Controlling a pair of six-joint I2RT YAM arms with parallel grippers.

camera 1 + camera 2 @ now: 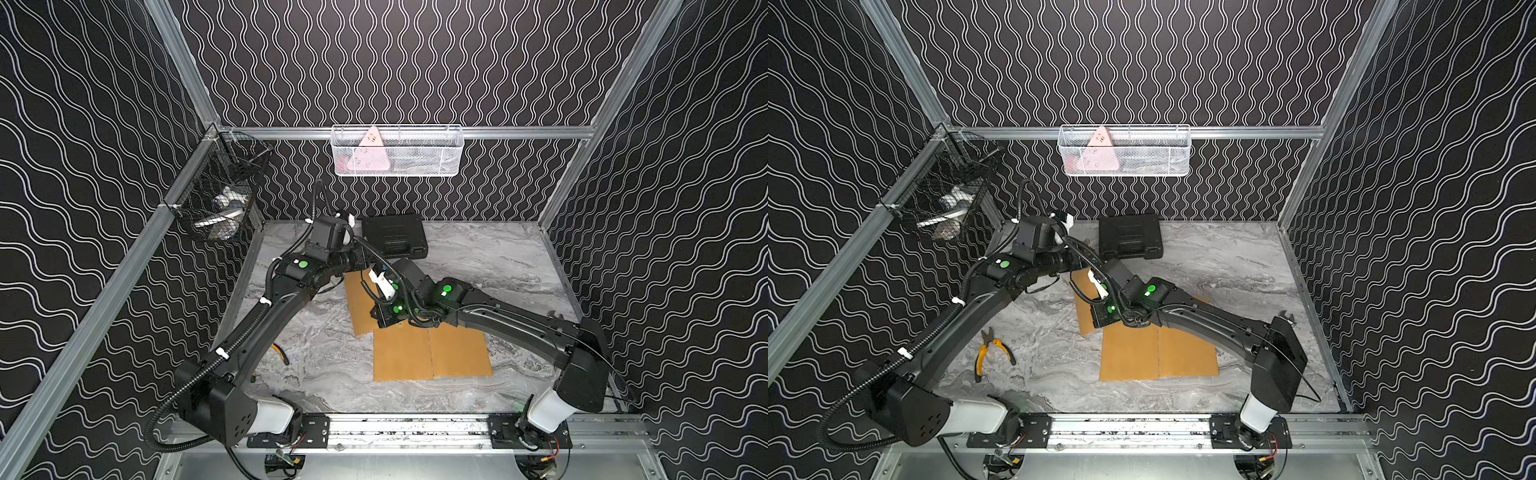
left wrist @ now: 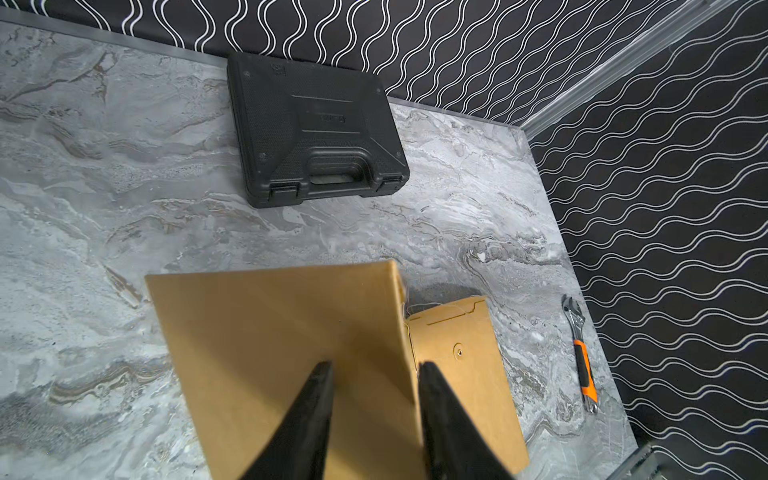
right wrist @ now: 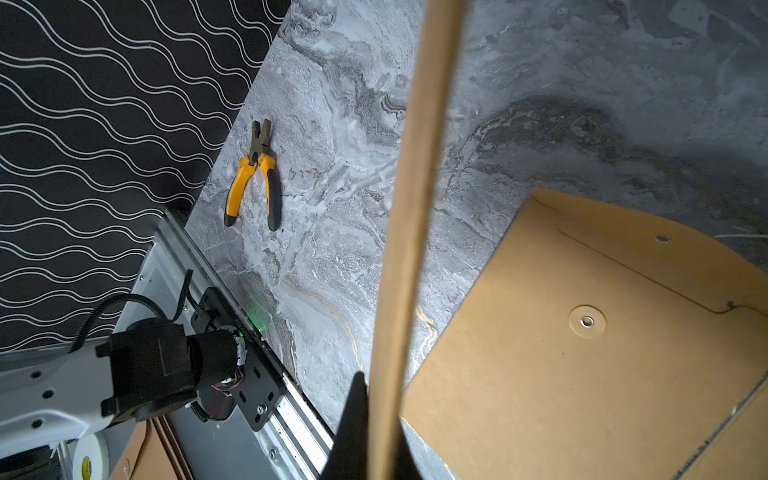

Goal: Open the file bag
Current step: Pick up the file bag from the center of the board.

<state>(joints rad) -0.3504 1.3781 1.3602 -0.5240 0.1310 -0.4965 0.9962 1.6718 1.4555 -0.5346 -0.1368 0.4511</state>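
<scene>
Bag (image 2: 270,332) raised off desk (image 2: 124,187), pinched on edge in closed right tool (image 3: 376,399). Left tool (image 2: 376,370) jaws apart, straddling its side edge. Mouth looks unopened; parting yet to do.

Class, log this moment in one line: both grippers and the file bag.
right gripper: shut on file bag edge | left gripper: fingers apart at bag's edge | bag: partly raised
</scene>
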